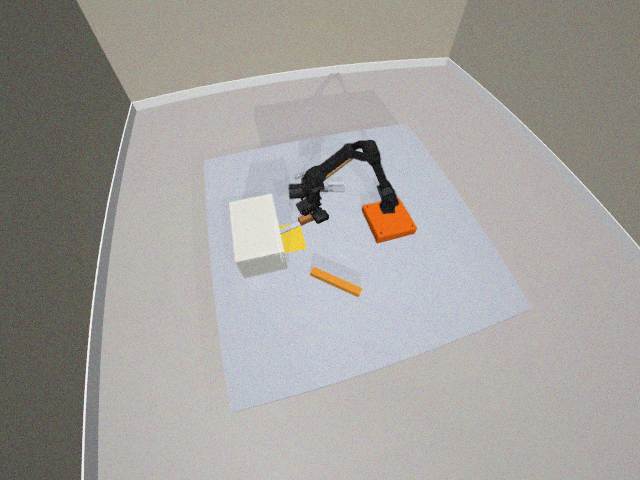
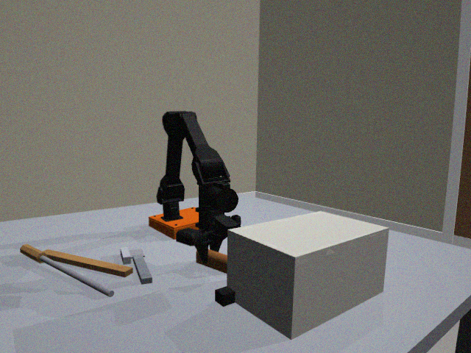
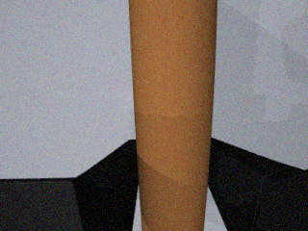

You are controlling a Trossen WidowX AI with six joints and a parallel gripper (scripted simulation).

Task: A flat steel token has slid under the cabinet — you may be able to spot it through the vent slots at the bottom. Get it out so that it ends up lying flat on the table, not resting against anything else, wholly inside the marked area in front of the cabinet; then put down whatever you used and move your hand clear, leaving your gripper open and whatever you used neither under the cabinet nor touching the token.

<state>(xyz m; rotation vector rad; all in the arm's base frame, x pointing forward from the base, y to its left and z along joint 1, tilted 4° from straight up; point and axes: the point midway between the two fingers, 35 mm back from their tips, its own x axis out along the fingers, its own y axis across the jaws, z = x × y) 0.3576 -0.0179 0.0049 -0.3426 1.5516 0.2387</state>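
My gripper [image 1: 312, 213] [image 2: 210, 254] [image 3: 168, 146] is shut on the wooden handle [image 1: 305, 219] [image 2: 217, 260] [image 3: 173, 96] of a tool, low in front of the white cabinet [image 1: 257, 227] [image 2: 338, 281]. The tool's thin grey shaft [image 1: 290, 227] runs from the handle over the yellow marked area [image 1: 294, 241] to the cabinet's front edge. Its far end is not visible, and I cannot tell how far it reaches under the cabinet. The marked area is hidden in the exterior view. The steel token is not visible in any view.
An orange-yellow bar [image 1: 336, 282] lies off one side of the marked area. On the other side lie a wooden-handled rod [image 2: 77, 276], a wooden stick [image 2: 87, 262] and grey metal pieces [image 2: 142, 269]. A small black cube [image 2: 224, 296] sits by the cabinet's side.
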